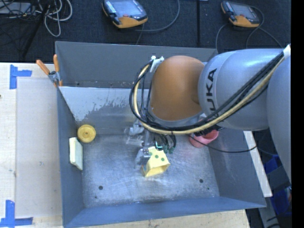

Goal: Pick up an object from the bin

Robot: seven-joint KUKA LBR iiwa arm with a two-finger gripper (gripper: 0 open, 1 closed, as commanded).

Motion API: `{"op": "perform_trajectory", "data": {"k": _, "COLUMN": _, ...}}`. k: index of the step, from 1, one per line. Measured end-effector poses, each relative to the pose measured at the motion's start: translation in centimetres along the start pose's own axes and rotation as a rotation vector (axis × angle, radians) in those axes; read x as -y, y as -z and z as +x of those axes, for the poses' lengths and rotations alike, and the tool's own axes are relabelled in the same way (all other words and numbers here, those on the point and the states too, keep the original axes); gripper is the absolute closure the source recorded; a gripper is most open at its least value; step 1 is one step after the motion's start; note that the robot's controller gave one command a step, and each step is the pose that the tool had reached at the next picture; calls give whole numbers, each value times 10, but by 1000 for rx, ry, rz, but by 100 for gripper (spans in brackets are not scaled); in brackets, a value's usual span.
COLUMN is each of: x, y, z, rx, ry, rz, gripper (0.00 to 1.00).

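A grey metal bin (95, 77) is seen from above. A large grey arm (247, 91) reaches in from the right. Black letters on the arm read "KUKA" (211, 91), running sideways along its casing. No other writing can be read.

A rounded orange cover (173, 89) sits on the arm's wrist, with black and yellowish cables (137, 101) looped around it. The cover and cables hide most of the end effector (144, 155). Only some metal parts show below them, low over the middle of the bin floor. Whether the end effector is wide, narrow or holding anything cannot be told.

A yellow wedge (156, 164) with green spots lies at the middle of the floor. It is tilted and sits right against the visible metal of the end effector, on its right side. It is unclear whether the wedge is gripped or only touched.

A pink thing (205, 137) lies near the right wall. It is mostly hidden under the arm, so its shape cannot be made out. A yellow disc (86, 133) lies on the left of the floor, well apart from the end effector. Just below the disc, a pale block (76, 153) rests against the left wall.

Beyond the bin's far side lie two handheld units with dark screens, one left (124, 9) and one right (241, 12). Their screens are too small to read.
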State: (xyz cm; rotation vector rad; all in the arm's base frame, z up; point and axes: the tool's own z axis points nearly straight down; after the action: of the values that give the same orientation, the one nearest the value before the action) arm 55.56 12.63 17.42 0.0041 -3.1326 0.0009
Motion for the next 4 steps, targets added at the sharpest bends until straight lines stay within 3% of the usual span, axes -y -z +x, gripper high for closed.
{"op": "perform_trajectory", "data": {"k": 1, "x": 1, "y": 4, "z": -2, "rx": 7, "ry": -4, "rz": -1, "gripper": 0}}
{"op": "perform_trajectory", "data": {"k": 2, "x": 45, "y": -50, "z": 3, "rx": 10, "ry": 91, "rz": -1, "gripper": 0}}
{"op": "perform_trajectory", "data": {"k": 3, "x": 62, "y": -66, "z": -5, "rx": 4, "ry": 224, "rz": 1, "gripper": 0}}
{"op": "perform_trajectory", "data": {"k": 4, "x": 84, "y": -58, "z": 2, "rx": 7, "ry": 183, "rz": -1, "gripper": 0}}
